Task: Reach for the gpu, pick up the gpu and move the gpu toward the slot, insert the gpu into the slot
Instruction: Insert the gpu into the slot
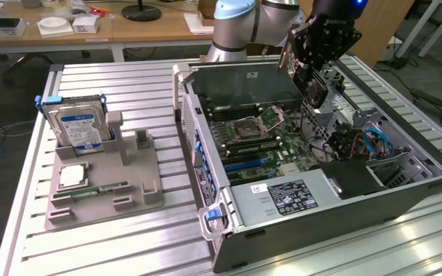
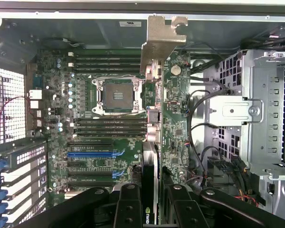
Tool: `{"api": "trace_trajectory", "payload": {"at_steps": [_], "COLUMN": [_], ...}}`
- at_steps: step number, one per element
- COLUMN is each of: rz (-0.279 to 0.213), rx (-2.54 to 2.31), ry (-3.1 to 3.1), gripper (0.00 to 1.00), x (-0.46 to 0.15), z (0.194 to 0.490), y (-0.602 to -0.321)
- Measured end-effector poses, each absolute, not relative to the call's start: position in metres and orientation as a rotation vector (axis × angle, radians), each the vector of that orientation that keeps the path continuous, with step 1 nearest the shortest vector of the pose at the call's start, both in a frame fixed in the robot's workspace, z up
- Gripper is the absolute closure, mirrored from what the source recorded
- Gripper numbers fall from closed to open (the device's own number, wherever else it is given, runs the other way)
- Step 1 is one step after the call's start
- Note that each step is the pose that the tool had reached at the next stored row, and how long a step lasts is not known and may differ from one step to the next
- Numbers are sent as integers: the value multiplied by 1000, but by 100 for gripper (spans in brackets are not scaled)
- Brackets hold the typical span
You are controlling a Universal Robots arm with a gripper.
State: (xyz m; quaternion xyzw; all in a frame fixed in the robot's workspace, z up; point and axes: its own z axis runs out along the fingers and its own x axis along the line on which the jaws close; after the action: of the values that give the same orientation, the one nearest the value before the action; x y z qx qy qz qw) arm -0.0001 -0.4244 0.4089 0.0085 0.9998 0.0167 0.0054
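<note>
**A:** In the exterior view, where is the gpu (image 1: 315,91)?

**B:** It's clamped in the gripper (image 1: 319,69). It hangs on edge over the far side of the open computer case (image 1: 336,195), probably so its lower edge can meet a slot. The hard drive (image 1: 79,123) stands on the tray (image 1: 102,190) at the exterior view's left.

**A:** And the wrist view?

**B:** The gripper (image 2: 150,192) pinches the gpu (image 2: 153,118) edge-on above the motherboard (image 2: 109,95). The gpu runs across the blue slot (image 2: 92,154), not along it, and is not seated.
</note>
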Motion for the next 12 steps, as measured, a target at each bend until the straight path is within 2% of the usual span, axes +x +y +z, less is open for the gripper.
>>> {"api": "trace_trajectory", "payload": {"at_steps": [12], "rz": [53], "rx": [-162], "ry": [3128], "gripper": [74], "x": [0], "z": [409], "y": [-424]}}
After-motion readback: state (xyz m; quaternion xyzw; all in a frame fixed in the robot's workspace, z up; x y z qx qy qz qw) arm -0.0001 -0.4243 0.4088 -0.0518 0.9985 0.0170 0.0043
